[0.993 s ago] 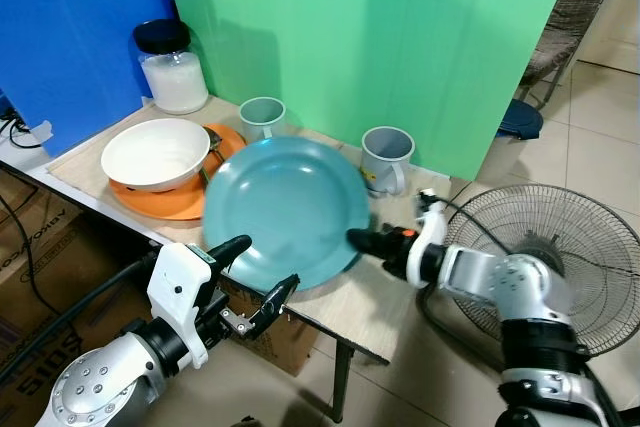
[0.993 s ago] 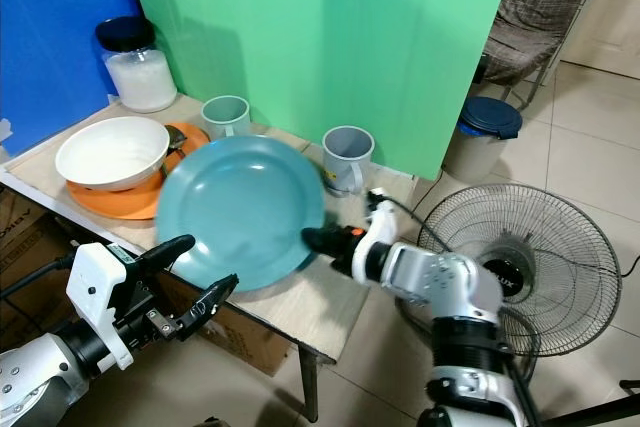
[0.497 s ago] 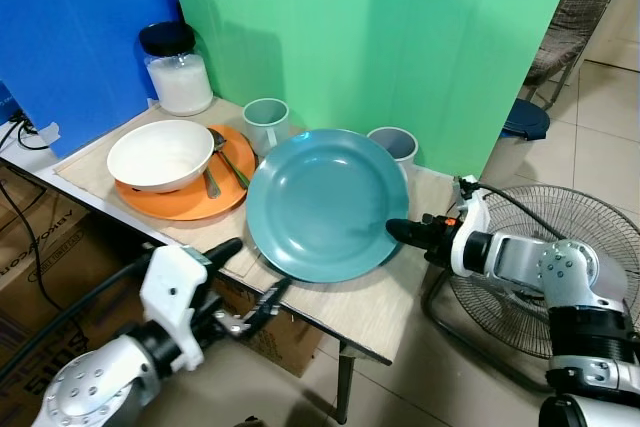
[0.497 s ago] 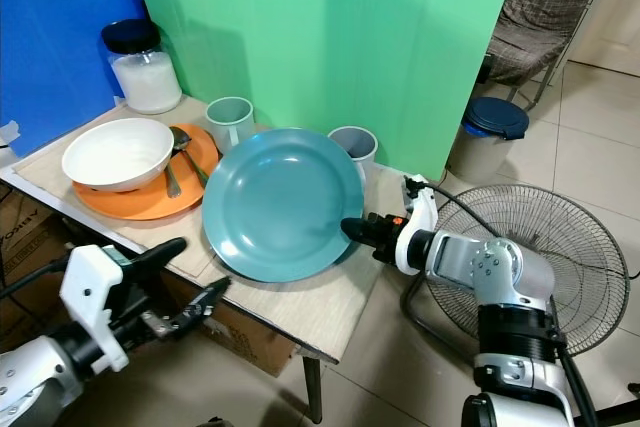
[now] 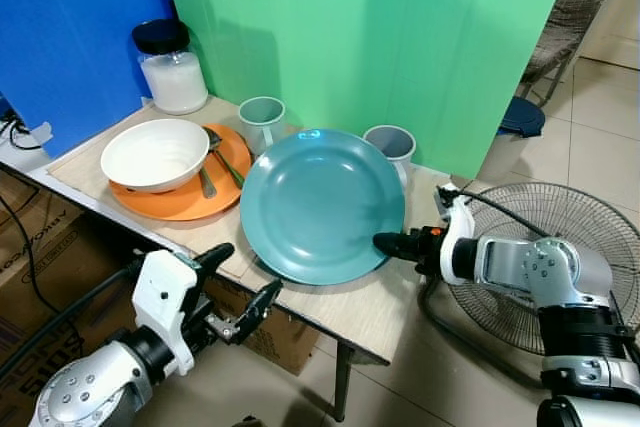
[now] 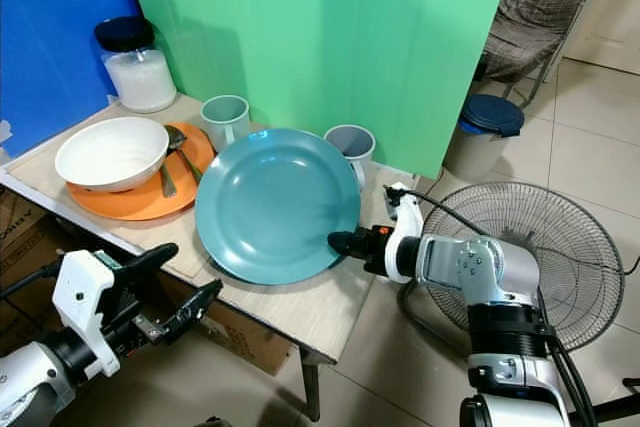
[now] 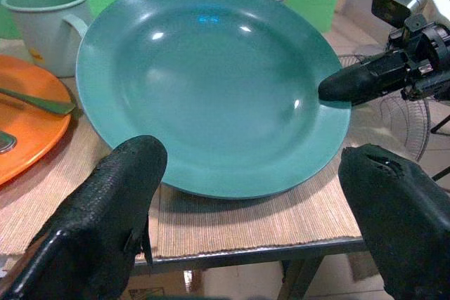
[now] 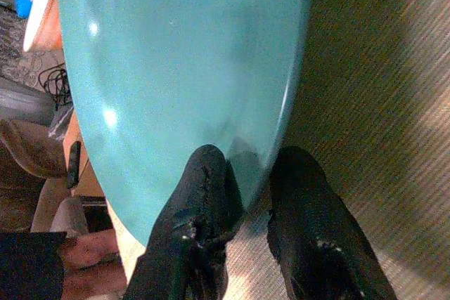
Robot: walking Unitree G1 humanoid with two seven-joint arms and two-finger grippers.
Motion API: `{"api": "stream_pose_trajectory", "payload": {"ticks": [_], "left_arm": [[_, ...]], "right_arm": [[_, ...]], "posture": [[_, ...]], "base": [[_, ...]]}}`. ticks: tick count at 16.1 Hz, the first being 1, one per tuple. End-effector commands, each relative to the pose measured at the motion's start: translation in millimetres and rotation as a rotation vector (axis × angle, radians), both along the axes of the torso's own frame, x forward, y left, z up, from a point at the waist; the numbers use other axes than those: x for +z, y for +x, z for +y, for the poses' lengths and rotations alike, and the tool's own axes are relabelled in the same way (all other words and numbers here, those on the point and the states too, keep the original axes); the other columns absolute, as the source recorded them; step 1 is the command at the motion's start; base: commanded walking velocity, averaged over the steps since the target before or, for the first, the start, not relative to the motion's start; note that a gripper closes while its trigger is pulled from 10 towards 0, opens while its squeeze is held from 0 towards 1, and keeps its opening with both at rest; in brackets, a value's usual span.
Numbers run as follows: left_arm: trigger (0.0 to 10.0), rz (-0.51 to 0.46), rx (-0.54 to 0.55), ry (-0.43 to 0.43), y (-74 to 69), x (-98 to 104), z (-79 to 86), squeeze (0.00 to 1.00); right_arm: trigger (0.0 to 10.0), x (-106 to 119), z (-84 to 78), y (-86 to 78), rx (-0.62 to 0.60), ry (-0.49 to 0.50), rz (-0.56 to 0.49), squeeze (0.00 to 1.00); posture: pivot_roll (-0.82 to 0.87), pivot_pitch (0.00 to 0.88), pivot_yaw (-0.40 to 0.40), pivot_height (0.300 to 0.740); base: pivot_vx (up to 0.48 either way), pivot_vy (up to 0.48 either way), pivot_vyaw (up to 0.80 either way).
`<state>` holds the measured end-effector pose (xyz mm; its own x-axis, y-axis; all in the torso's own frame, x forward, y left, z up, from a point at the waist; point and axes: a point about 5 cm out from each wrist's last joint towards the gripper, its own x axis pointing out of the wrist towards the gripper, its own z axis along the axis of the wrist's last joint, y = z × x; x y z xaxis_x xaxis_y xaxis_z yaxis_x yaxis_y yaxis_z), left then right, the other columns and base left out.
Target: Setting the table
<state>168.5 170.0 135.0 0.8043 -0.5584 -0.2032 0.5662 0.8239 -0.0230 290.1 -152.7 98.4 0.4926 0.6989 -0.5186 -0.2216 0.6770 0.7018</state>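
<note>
pinching the plate (image 5: 320, 205) rim in our right gripper (image 5: 385, 242), we held it tilted, its near edge on the mat (image 7: 239, 223). our left gripper (image 5: 238, 287) hung spread and empty. bowl (image 5: 155, 154) and mugs (image 5: 261, 119) sat placed; plate was not yet flat.

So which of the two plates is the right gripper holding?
The large teal plate, pinched at its rim by the right gripper. The flat orange plate lies further left under a white bowl.
</note>
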Motion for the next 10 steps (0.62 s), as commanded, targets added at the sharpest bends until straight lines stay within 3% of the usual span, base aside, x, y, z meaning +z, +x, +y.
{"api": "stream_pose_trajectory", "payload": {"ticks": [1, 5, 6, 9, 10], "left_arm": [[10.0, -0.021, -0.001, 0.001, -0.4, 4, 0.4, 0.00], [10.0, -0.026, -0.002, -0.003, -0.8, 4, 0.0, 0.00], [10.0, -0.026, -0.004, -0.005, -0.9, 4, -0.4, 0.00], [10.0, -0.026, -0.010, -0.008, -0.4, 4, -2.0, 0.00], [10.0, -0.027, -0.010, -0.009, -0.2, 4, -2.2, 0.00]], "right_arm": [[10.0, -1, 4.3, 1.5, -0.012, 0.004, 0.007, 1.00], [10.0, 7, 5.0, 8.5, -0.077, 0.074, -0.036, 1.00], [10.0, 9, 5.8, 8.6, -0.072, 0.083, -0.055, 0.00], [10.0, 10, 15.0, 4.8, -0.061, 0.130, -0.069, 0.00], [9.5, 10, 22.8, 1.4, -0.065, 0.173, -0.052, 0.00]], "posture": [[-0.07, 0.000, 0.025, 0.740], [-0.06, 0.000, 0.025, 0.740], [-0.06, 0.000, 0.025, 0.740], [-0.07, 0.000, 0.026, 0.740], [-0.07, 0.000, 0.026, 0.740]], "base": [[0.000, 0.000, 0.00], [0.000, 0.000, 0.00], [0.000, 0.000, 0.00], [0.000, 0.000, 0.00], [0.000, 0.000, 0.00]]}}
